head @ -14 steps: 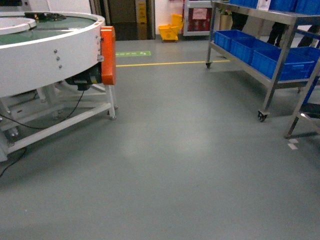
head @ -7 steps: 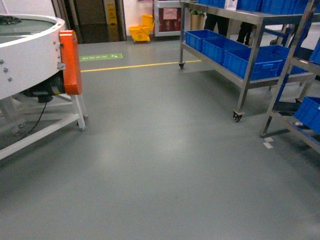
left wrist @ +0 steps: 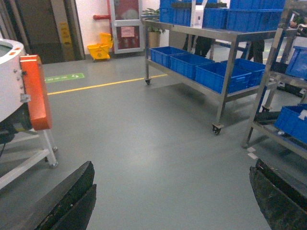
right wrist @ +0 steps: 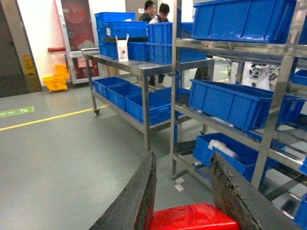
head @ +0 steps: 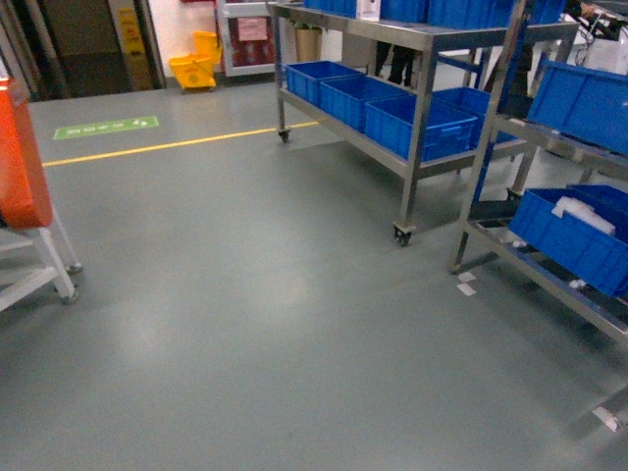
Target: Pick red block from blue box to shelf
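Right wrist view, right gripper [right wrist: 184, 191] level, clamped on red block [right wrist: 192, 218], facing shelf [right wrist: 278, 91], left gripper [left wrist: 172, 196] spread wide

- The right gripper [right wrist: 184, 201] has its jaws closed on the red block [right wrist: 192, 218].
- Ahead stands the shelf [right wrist: 280, 81], holding blue crates [right wrist: 230, 103].
- Two people [right wrist: 156, 10] stand behind.

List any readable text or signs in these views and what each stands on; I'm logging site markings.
None can be read.
Green floor marking: white marks, blurred.
Yellow upright sign by the dark doorway: too small.
Pink notice on the red cabinet door: blurred.
White card on the steel rack's top: illegible.
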Controlling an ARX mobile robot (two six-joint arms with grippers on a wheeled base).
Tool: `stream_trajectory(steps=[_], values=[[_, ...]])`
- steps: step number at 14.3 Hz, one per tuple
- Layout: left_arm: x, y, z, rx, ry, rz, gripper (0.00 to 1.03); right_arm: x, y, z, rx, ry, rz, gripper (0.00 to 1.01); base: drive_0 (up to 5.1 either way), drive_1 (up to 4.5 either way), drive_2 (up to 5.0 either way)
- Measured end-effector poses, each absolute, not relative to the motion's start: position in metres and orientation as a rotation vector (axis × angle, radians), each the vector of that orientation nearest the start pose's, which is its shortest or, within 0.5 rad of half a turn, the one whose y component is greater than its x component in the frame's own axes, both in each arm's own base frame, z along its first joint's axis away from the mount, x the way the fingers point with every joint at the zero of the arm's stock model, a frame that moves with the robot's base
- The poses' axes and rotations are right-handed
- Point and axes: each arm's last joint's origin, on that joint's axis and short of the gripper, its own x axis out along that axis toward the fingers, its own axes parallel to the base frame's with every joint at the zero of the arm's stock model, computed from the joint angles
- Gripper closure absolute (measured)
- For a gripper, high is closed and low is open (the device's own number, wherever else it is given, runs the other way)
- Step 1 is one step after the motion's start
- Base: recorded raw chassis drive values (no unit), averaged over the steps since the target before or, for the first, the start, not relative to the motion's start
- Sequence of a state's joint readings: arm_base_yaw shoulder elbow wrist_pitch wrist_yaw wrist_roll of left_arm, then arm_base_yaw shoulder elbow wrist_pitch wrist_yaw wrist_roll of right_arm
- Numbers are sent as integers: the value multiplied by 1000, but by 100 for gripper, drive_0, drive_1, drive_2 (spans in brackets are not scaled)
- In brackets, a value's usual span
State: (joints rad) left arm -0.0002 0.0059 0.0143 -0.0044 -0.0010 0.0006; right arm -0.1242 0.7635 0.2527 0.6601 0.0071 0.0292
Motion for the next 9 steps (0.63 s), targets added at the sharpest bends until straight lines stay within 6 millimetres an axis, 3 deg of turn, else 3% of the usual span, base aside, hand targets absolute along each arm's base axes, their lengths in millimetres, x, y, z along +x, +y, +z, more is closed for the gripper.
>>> stream_trajectory(steps=[9], values=[[97,0,167,1,-3,0,5,167,-21,233,20,-150,-129,73,-198,202,-598]])
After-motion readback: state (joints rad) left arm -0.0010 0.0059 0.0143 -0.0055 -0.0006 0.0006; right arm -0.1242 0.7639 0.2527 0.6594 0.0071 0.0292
